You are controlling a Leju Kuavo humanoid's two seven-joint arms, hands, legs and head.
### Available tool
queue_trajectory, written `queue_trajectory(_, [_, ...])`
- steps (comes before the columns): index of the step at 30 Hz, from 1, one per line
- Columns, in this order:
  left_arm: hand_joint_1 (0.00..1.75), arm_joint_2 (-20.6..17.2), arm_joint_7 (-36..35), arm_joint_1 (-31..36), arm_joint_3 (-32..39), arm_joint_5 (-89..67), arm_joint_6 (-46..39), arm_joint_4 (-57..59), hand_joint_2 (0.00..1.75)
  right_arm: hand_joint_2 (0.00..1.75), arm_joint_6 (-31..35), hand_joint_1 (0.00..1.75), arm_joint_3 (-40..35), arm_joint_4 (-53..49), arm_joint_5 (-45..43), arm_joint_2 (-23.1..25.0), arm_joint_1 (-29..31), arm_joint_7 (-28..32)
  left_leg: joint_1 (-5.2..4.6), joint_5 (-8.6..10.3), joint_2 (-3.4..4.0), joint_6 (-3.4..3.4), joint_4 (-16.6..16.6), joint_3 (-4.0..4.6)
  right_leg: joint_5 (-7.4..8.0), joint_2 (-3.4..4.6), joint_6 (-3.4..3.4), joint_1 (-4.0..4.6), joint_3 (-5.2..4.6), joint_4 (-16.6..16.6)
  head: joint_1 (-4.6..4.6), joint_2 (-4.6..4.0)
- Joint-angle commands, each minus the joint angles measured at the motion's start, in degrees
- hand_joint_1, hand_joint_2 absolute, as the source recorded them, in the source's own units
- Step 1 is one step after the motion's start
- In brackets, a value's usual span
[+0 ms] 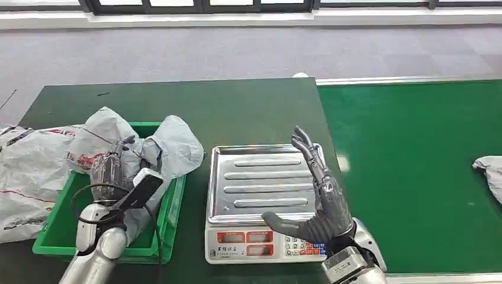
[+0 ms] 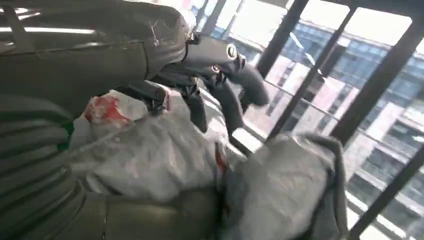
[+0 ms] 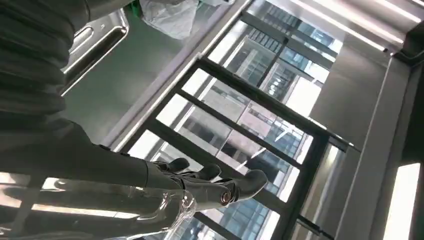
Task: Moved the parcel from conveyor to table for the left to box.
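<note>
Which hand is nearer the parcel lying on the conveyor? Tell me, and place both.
Right. The right hand hovers open above the scale, beside the belt carrying the parcel. The left hand is at the green bin, holding a bag there.

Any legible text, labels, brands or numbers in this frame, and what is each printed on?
None can be read.
Scale front panel: small characters between the red displays, and keypad markings, too small.
Parcel under the left hand: red print, blurred.
Grey bags beside the green bin: red and dark markings, illegible.
</note>
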State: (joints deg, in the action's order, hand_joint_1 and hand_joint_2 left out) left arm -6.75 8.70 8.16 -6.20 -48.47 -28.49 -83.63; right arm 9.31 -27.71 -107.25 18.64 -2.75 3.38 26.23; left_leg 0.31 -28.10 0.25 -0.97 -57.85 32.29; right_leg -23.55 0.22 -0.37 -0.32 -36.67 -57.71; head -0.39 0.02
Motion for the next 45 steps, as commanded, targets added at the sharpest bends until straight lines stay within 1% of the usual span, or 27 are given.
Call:
queue_trajectory(1, [0.00, 3.1, 0.9, -0.5, 6.8, 3.2, -4.7, 0.5, 0.00, 1.75, 0.6, 0.00, -0.1, 4.4, -0.1, 0.2, 2.6, -0.5, 0.01, 0.05, 0.08, 0.01, 0.1, -0.02, 0.08, 0.07, 0.02, 0.02, 0.00, 0.1, 0.00, 0.00])
queue_trajectory(5, [0.00, 3.1, 0.9, -0.5, 6.8, 3.2, -4.7, 0.5, 0.00, 1.75, 0.6, 0.00, -0.1, 4.4, -0.1, 0.2, 2.6, -0.5, 0.01, 0.05, 0.00, 0.01, 0.1, -0.05, 0.05, 0.02, 0.03, 0.02, 0.04, 0.1, 0.00, 0.00])
queue_trajectory(8, [0.00, 5.3, 7.9, -1.6, 7.8, 13.4, -10.0, -2.9, 0.00, 1.75, 1.9, 0.00, -0.4, 4.4, 0.1, -0.1, 1.8, -0.8, 0.00, 0.04, -0.01, 0.01, 0.1, -0.08, 0.04, 0.03, 0.03, 0.01, 0.05, 0.1, 0.00, 0.00])
queue_trajectory(11, [0.00, 6.6, 15.4, -4.7, 5.0, 26.5, -8.7, -11.2, 0.00, 1.75, 3.7, 0.00, -0.5, 4.0, 0.7, -0.3, 0.6, -0.8, 0.02, 0.04, -0.06, 0.01, 0.0, -0.14, 0.03, -0.01, 0.04, 0.02, 0.04, 0.1, 0.00, 0.00])
queue_trajectory(15, [0.00, 8.9, 22.0, -12.0, -1.2, 34.0, -11.5, -23.1, 0.00, 1.75, 4.5, 0.00, -0.4, 3.5, 2.5, 0.2, 2.1, -2.6, 0.01, 0.00, -0.03, 0.02, 0.0, -0.49, 0.01, 0.03, 0.06, 0.01, 0.04, 0.1, 0.00, 0.00])
queue_trajectory(17, [0.00, 8.7, 22.8, -14.0, -3.6, 33.4, -11.5, -25.2, 0.00, 1.75, 4.6, 0.00, -0.1, 3.6, 3.5, 0.3, 2.7, -4.1, 0.01, -0.04, 0.03, 0.05, 0.0, -0.49, 0.01, 0.08, 0.07, 0.01, 0.04, 0.0, 0.02, 0.00])
queue_trajectory(18, [0.00, 7.4, 21.5, -15.0, -5.9, 34.2, -11.4, -26.1, 0.00, 1.75, 4.0, 0.00, 0.3, 3.8, 5.0, 0.1, 2.9, -5.9, -0.01, -0.06, 0.08, 0.08, 0.0, -0.50, 0.01, 0.13, 0.10, -0.01, 0.03, 0.1, 0.02, 0.00])
queue_trajectory(19, [0.00, 5.7, 20.9, -15.8, -8.0, 34.4, -9.9, -26.8, 0.00, 1.75, 3.4, 0.00, 0.7, 4.3, 7.1, -0.1, 3.3, -7.8, 0.00, -0.08, 0.05, 0.11, 0.0, -0.44, 0.00, 0.10, 0.08, 0.00, 0.01, 0.0, 0.02, 0.00])
queue_trajectory(21, [0.00, 5.0, 20.8, -17.6, -9.5, 35.3, -5.5, -28.7, 0.00, 1.75, 2.4, 0.00, 2.2, 6.1, 9.8, -0.1, 4.7, -9.8, 0.00, -0.13, 0.02, 0.22, 0.0, -0.30, -0.05, 0.06, 0.17, 0.00, 0.05, 0.1, 0.02, 0.00])
queue_trajectory(22, [0.00, 5.2, 22.3, -18.2, -9.9, 38.1, -1.0, -29.8, 0.00, 1.75, 1.7, 0.00, 3.4, 7.2, 11.7, -0.2, 5.3, -11.4, -0.01, -0.13, 0.05, 0.25, 0.1, -0.30, -0.06, 0.09, 0.24, -0.01, 0.12, 0.1, 0.00, 0.00])
queue_trajectory(24, [0.00, 6.1, 22.7, -18.8, -9.1, 37.9, 0.0, -30.2, 0.00, 1.75, 1.1, 0.00, 4.5, 8.0, 11.7, 0.0, 5.6, -11.0, 0.01, -0.24, 0.11, 0.32, 0.0, -0.08, -0.16, 0.15, 0.30, 0.02, 0.11, 0.1, 0.02, 0.00])
queue_trajectory(25, [0.00, 5.8, 26.0, -18.7, -8.6, 39.7, 4.3, -30.2, 0.00, 1.75, 0.4, 0.00, 5.3, 9.7, 15.5, -0.7, 7.4, -13.2, 0.00, -0.21, 0.13, 0.33, 0.1, -0.10, -0.11, 0.17, 0.31, 0.01, 0.13, 0.1, 0.02, 0.00])
queue_trajectory(26, [0.00, 6.0, 24.6, -18.5, -8.4, 40.6, 7.1, -30.1, 0.00, 1.75, 0.9, 0.00, 6.5, 10.5, 19.6, -1.0, 7.9, -15.9, 0.03, -0.17, 0.10, 0.34, 0.1, -0.15, -0.07, 0.14, 0.32, 0.03, 0.21, 0.3, 0.00, 0.00])
queue_trajectory(27, [0.00, 6.3, 24.6, -18.4, -8.1, 40.7, 7.5, -29.9, 0.00, 1.75, 0.9, 0.00, 7.1, 10.9, 19.6, -1.1, 8.1, -15.8, 0.00, -0.20, 0.03, 0.34, 0.1, -0.12, -0.13, 0.06, 0.31, 0.01, 0.18, 0.2, 0.00, 0.00])
queue_trajectory(28, [0.00, 6.7, 23.8, -18.1, -7.7, 41.5, 9.9, -29.3, 0.00, 1.75, 1.6, 0.00, 8.8, 12.3, 24.9, -2.4, 8.4, -18.8, -0.01, -0.19, 0.03, 0.35, 0.1, -0.11, -0.12, 0.06, 0.32, 0.00, 0.17, 0.2, 0.00, 0.00])
queue_trajectory(30, [0.00, 7.6, 24.0, -17.9, -7.0, 41.3, 10.8, -28.8, 0.00, 1.75, 1.3, 0.00, 10.9, 13.7, 24.5, -2.6, 8.8, -17.3, 0.00, -0.21, -0.01, 0.35, 0.0, -0.09, -0.17, 0.01, 0.31, 0.02, 0.17, 0.1, 0.02, 0.00])
queue_trajectory(33, [0.00, 7.6, 24.0, -17.9, -7.0, 41.3, 10.8, -28.8, 0.00, 1.75, 1.3, 0.00, 10.9, 13.7, 24.5, -2.6, 8.8, -17.3, -0.05, -0.20, -0.08, 0.36, 0.0, -0.15, -0.19, -0.05, 0.32, -0.01, 0.21, 0.1, 0.02, 0.00])
queue_trajectory(34, [0.00, 7.7, 23.9, -18.0, -6.8, 41.7, 11.4, -28.8, 0.00, 1.75, 1.5, 0.00, 11.0, 14.8, 27.5, -2.9, 9.7, -19.3, -0.04, -0.18, -0.09, 0.38, 0.1, -0.19, -0.15, -0.07, 0.35, 0.01, 0.27, 0.2, 0.02, 0.00])
queue_trajectory(35, [0.00, 7.7, 23.8, -18.4, -6.7, 42.4, 12.5, -28.9, 0.00, 1.75, 1.1, 0.00, 10.6, 16.6, 30.7, -4.2, 11.3, -21.3, -0.07, -0.20, -0.07, 0.38, 0.0, -0.17, -0.17, -0.06, 0.34, -0.02, 0.23, 0.1, 0.02, 0.00])
queue_trajectory(36, [0.00, 7.5, 24.2, -19.0, -6.4, 44.8, 15.4, -29.2, 0.00, 1.75, -0.2, 0.00, 10.5, 20.2, 36.7, -5.9, 13.8, -26.0, -0.07, -0.22, 0.00, 0.37, 0.0, -0.18, -0.17, 0.00, 0.33, -0.03, 0.22, 0.1, 0.02, 0.00])
queue_trajectory(37, [0.00, 7.8, 24.9, -19.7, -5.6, 45.2, 16.8, -29.2, 0.00, 1.75, -0.4, 0.00, 11.4, 24.0, 37.1, -6.7, 16.1, -25.1, -0.08, -0.20, 0.03, 0.38, 0.1, -0.24, -0.14, 0.03, 0.34, -0.04, 0.28, 0.2, 0.02, 0.00])
queue_trajectory(38, [0.00, 7.4, 25.0, -20.0, -5.4, 44.0, 18.3, -29.3, 0.00, 1.75, -2.0, 0.00, 11.1, 27.3, 42.1, -8.1, 17.9, -27.5, -0.10, -0.22, 0.10, 0.39, 0.0, -0.22, -0.13, 0.11, 0.34, -0.06, 0.25, 0.1, 0.02, 0.00])
queue_trajectory(39, [0.00, 7.6, 25.1, -20.2, -5.1, 43.8, 18.7, -29.4, 0.00, 1.75, -1.7, 0.00, 11.6, 28.9, 41.9, -8.3, 18.5, -26.3, -0.09, -0.20, 0.12, 0.40, 0.1, -0.22, -0.09, 0.13, 0.35, -0.05, 0.28, 0.2, 0.02, 0.00])
queue_trajectory(41, [0.00, 7.2, 25.0, -20.1, -5.5, 40.8, 20.6, -29.5, 0.00, 1.75, -3.1, 0.00, 9.8, 31.8, 52.2, -10.6, 20.0, -30.8, -0.08, -0.11, 0.17, 0.42, 0.2, -0.31, 0.03, 0.17, 0.37, -0.07, 0.37, 0.3, 0.00, 0.00])
queue_trajectory(42, [0.00, 7.1, 24.5, -20.0, -5.4, 39.3, 21.1, -29.4, 0.00, 1.75, -4.5, 0.00, 10.0, 33.0, 53.7, -11.7, 20.2, -31.7, -0.12, -0.17, -0.06, 0.42, 0.1, -0.18, -0.11, -0.05, 0.37, -0.09, 0.28, 0.2, 0.02, 0.00])
queue_trajectory(44, [0.00, 8.1, 21.8, -19.3, -4.3, 39.6, 21.7, -28.8, 0.00, 1.75, -8.2, 0.00, 11.4, 37.4, 55.5, -16.0, 19.6, -34.2, -0.13, -0.13, -0.12, 0.46, 0.1, -0.30, -0.08, -0.12, 0.41, -0.08, 0.29, 0.2, 0.02, 0.00])
queue_trajectory(45, [0.00, 8.5, 21.3, -19.0, -3.5, 40.1, 21.9, -28.5, 0.00, 1.75, -7.6, 0.00, 12.4, 39.5, 55.3, -17.8, 19.0, -33.8, -0.12, -0.13, -0.27, 0.49, 0.0, -0.49, -0.13, -0.29, 0.43, -0.07, 0.32, 0.2, 0.02, 0.00])
